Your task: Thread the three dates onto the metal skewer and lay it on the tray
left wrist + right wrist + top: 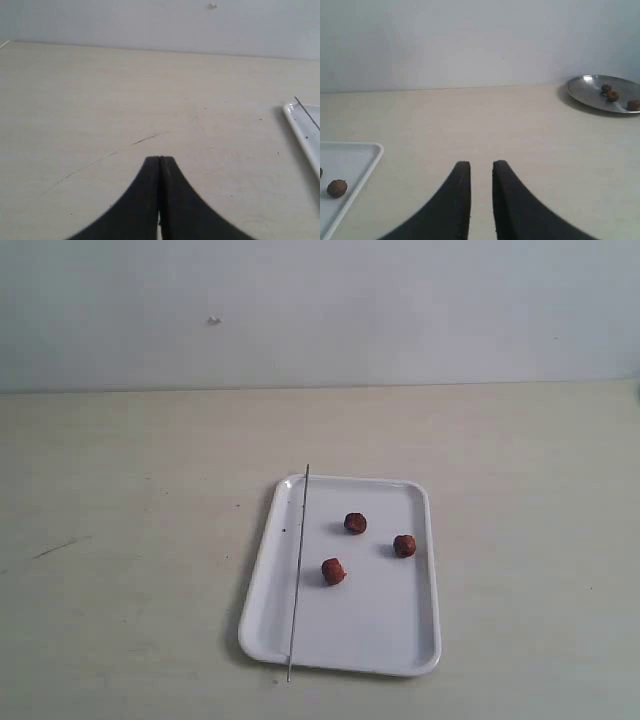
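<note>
We find three dates (355, 523) loose on the tray (400, 635); skewer (298, 570) lies along its left side, ends overhanging, probably easing pickup. Both empty over worktop (120, 540): left jaws pressed together, right jaws slightly parted.

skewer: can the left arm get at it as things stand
Probably yes. The skewer lies along the tray's left side, ends past the rim, with the dates apart to its right and nothing over it. The left gripper is shut and would have to open first.
</note>
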`<state>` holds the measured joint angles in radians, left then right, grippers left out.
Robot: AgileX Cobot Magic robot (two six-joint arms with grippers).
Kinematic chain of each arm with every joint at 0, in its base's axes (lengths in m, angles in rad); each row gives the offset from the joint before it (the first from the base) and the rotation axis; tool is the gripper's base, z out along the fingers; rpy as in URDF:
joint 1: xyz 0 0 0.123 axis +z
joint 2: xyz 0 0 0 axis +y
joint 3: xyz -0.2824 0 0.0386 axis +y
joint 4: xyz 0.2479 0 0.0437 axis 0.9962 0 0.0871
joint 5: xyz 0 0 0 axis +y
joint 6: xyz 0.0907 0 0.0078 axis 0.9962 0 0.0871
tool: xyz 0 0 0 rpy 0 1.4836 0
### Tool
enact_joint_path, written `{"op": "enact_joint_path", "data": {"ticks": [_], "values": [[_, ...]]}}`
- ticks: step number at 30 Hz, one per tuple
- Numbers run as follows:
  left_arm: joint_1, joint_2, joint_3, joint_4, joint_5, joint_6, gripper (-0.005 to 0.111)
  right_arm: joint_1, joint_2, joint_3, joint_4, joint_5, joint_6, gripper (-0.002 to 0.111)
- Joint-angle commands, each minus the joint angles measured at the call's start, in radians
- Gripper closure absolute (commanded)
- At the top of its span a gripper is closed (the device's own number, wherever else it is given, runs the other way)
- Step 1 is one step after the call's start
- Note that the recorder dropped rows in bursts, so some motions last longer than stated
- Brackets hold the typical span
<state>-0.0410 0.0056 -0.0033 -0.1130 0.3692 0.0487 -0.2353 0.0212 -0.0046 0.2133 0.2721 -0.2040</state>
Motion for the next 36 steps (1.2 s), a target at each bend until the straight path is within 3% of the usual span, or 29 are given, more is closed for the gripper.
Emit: {"op": "enact_joint_path", "data": {"ticks": [1,12,20,26,34,36], "values": [[0.003,-0.006,0.003,-0.006,-0.009,0.0,0.107,-0.006,-0.006,0.005,-0.003,-0.005,0.0,0.091],[0.003,-0.006,0.003,0.01,-0.033,0.043,0.107,-0.006,-0.006,0.005,-0.003,-0.005,0.0,0.091],[0.003,-0.006,0.003,-0.11,-0.47,0.006,0.107,-0.006,-0.006,0.005,-0.003,-0.005,0.0,0.091],[0.003,-0.006,0.003,-0.307,-0.596,-0.457,0.107,-0.006,-0.006,0.005,-0.003,-0.005,0.0,0.091],[0.003,-0.006,0.003,-0.279,-1.002,-0.453,0.107,0.02,-0.006,0.005,-0.004,-0.005,0.0,0.091],[0.003,0.001,-0.044,-0.205,-1.014,-0.418,0.107,0.027,-0.006,0.005,-0.004,-0.005,0.0,0.091]]}}
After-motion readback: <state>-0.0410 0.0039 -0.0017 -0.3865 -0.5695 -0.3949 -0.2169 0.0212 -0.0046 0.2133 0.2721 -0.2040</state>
